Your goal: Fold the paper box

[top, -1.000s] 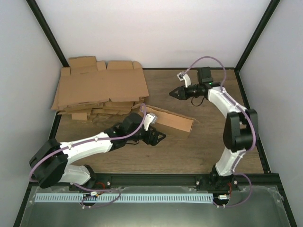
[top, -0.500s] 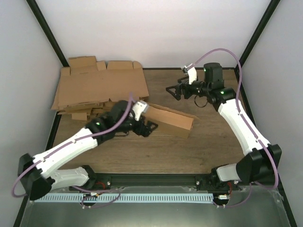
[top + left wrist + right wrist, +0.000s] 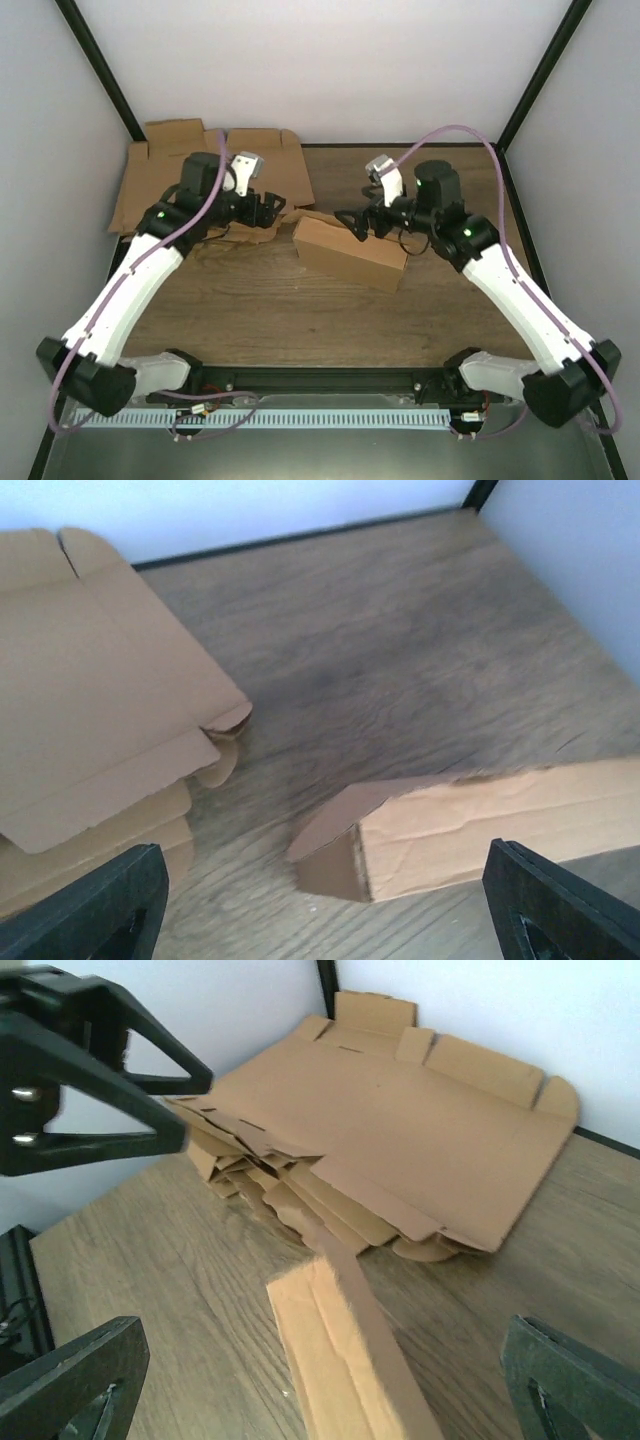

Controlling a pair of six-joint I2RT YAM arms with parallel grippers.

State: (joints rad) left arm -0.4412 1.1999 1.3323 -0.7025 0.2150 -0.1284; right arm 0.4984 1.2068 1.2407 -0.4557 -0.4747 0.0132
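Observation:
The paper box point(image 3: 350, 252) lies on the table as a long, shallow folded brown carton, also seen in the left wrist view point(image 3: 480, 820) and the right wrist view point(image 3: 350, 1360). A loose flap sticks out at its left end. My left gripper point(image 3: 272, 209) hovers open just left of that end, over the edge of the cardboard pile, with nothing between its fingers point(image 3: 90, 910). My right gripper point(image 3: 351, 222) hangs open above the box's far long edge, its fingertips point(image 3: 575, 1380) spread wide high over the box and not touching it.
A pile of flat brown cardboard blanks point(image 3: 170, 195) fills the back left corner, seen close up in both wrist views point(image 3: 90, 730) point(image 3: 400, 1130). White walls and black frame posts point(image 3: 100, 70) enclose the table. The left arm's gripper point(image 3: 90, 1060) shows in the right wrist view.
My left gripper has left the box's near left end and swung back toward the pile. My right gripper has opened and risen over the box, which has shifted slightly.

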